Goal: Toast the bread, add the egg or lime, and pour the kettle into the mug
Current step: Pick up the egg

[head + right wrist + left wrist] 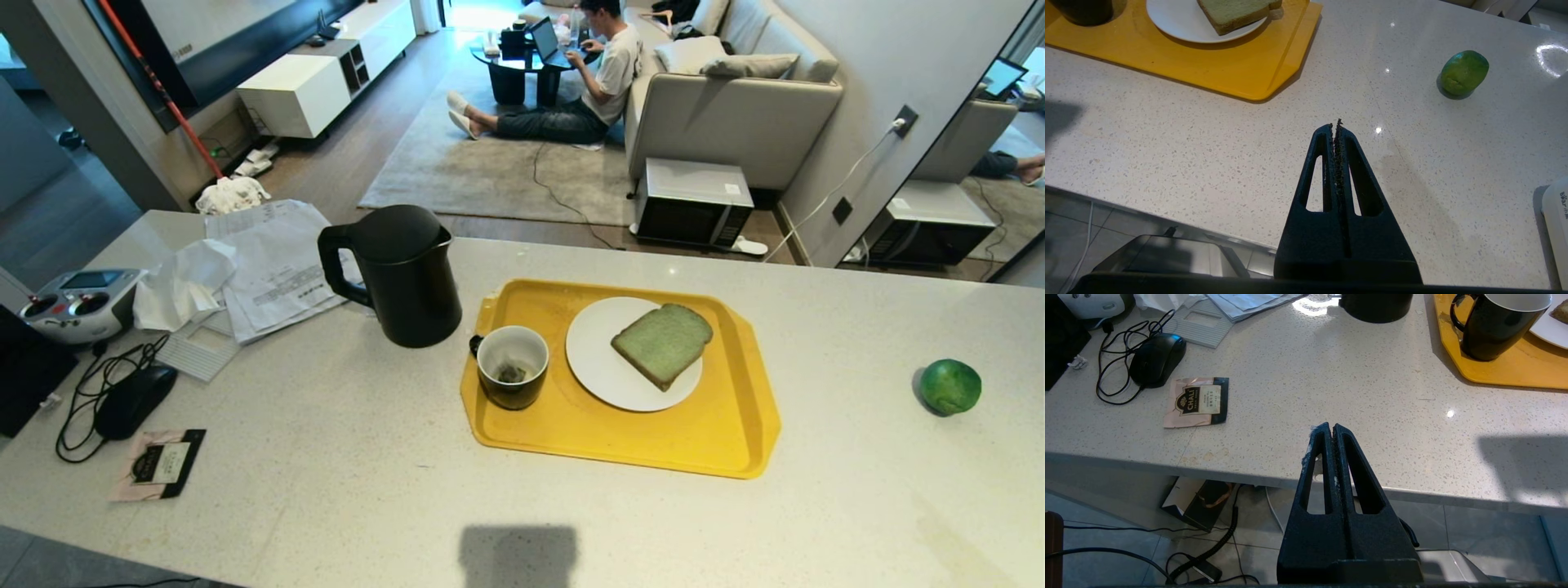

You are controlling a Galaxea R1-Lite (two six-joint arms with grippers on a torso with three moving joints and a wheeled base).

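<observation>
Speckled pale stone forms the countertop (326, 506), whose near edge is cut off at the bottom of the head view, where neither arm appears. On it lies a yellow plastic tray (620, 441) with clipped corners, smooth and slightly glossy. Just left of the tray stands the kettle (404, 273), matte black and widening toward its base, handle turned left; the left wrist view catches only its base. A round white plate (604, 367) sits on the tray, bearing the bread (662, 343), a pale green, spongy slice with a thin brown crust. The mug (512, 366) stands on the tray's left side, touching no plate, glossy dark outside, white inside, with a tea bag dimly visible at the bottom. The lime (949, 386) rests well apart to the right, glossy and roundish. No egg can be made out. The left gripper (1329, 428) hangs over the counter's near edge, its 2 black slotted fingers pressed together on nothing. The right gripper (1336, 126) likewise hovers with fingers closed and empty.
</observation>
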